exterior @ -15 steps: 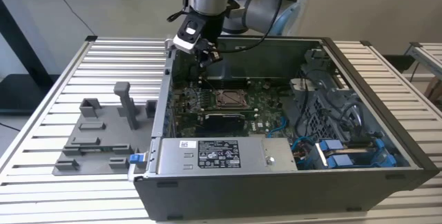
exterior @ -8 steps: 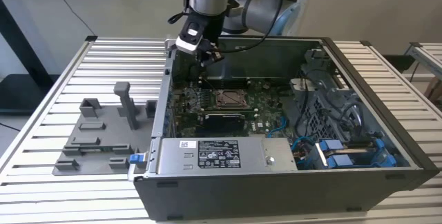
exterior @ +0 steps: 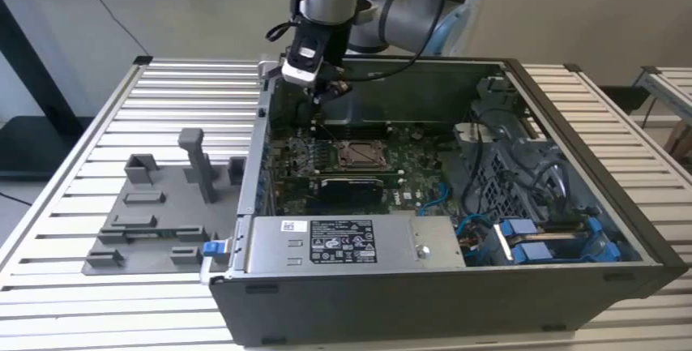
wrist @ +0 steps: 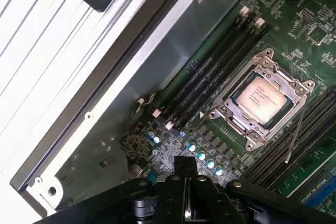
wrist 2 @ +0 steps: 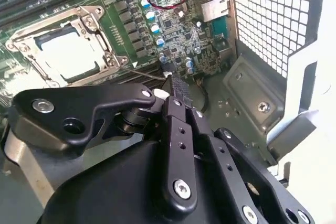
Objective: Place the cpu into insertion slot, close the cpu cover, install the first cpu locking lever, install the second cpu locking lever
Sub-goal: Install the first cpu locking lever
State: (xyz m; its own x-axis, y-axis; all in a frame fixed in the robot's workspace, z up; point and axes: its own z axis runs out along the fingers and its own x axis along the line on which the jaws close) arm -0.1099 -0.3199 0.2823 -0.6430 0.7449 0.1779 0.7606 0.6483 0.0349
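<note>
The cpu (wrist: 261,97) lies with its silver top up in the insertion slot (exterior: 357,154) on the green board. The cpu cover (wrist: 287,72) is down around it as a metal frame. In the second wrist view the cpu (wrist 2: 68,53) and the cpu cover (wrist 2: 52,22) appear beyond my fingers. A thin wire lever (wrist: 294,135) sticks out loose from the socket's side, and a second lever (wrist 2: 144,73) reaches toward my fingertips. My gripper (wrist: 185,166) is shut and empty. It hangs over the board's capacitors beside the socket, near the case's rear wall (exterior: 322,101).
The open computer case (exterior: 454,286) stands on a slatted table. A power supply (exterior: 335,241) lies at the case front, blue cables and a drive cage (exterior: 540,205) at the exterior view's right. A grey fixture plate (exterior: 151,205) sits outside, left of the case. Memory slots (wrist: 210,72) flank the socket.
</note>
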